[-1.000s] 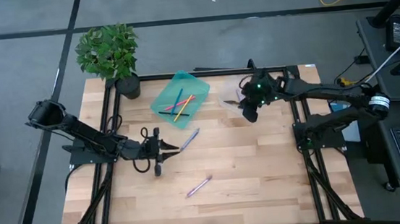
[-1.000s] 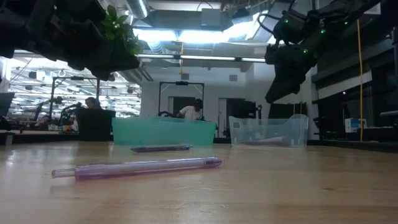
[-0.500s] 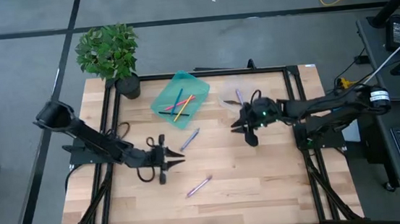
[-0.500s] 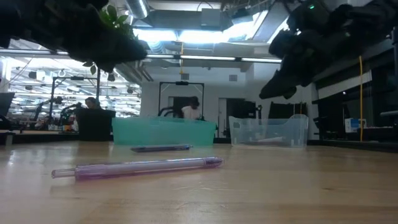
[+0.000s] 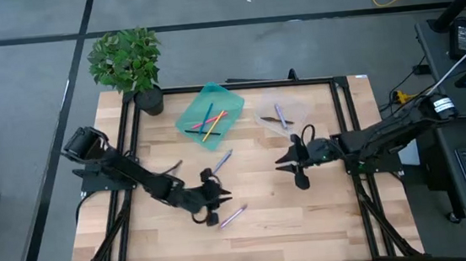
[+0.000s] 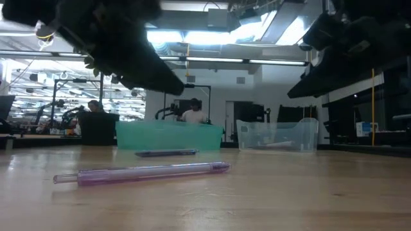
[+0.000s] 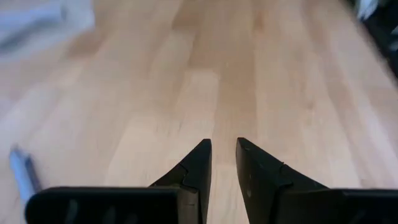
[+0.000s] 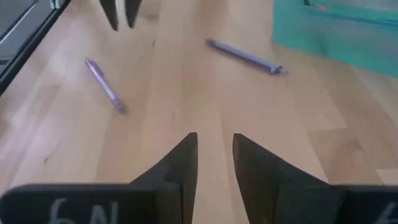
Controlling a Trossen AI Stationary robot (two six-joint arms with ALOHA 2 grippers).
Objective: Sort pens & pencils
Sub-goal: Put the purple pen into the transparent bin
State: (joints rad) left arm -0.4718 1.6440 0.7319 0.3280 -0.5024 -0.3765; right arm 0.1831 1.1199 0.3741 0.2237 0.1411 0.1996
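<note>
Lavender pen (image 5: pixel 232 217) lies flat on the bench (image 5: pixel 308 217), mid-front, long axis diagonal, just beside the left hand (image 5: pixel 218 204), which hangs above its near end, fingers slightly parted, gripping nothing. Second lavender pen (image 5: pixel 221 161) lies between it and the teal tray (image 5: pixel 189 116). Right hand (image 5: pixel 282 162) is farther off, empty, parted. Open bench all round.

Bright overhead light, blurred wrist views

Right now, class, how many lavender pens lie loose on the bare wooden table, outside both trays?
2. One lavender pen lies just in front of the teal tray; the other lies nearer the table's front edge, beside the left gripper. None appears hidden.
</note>
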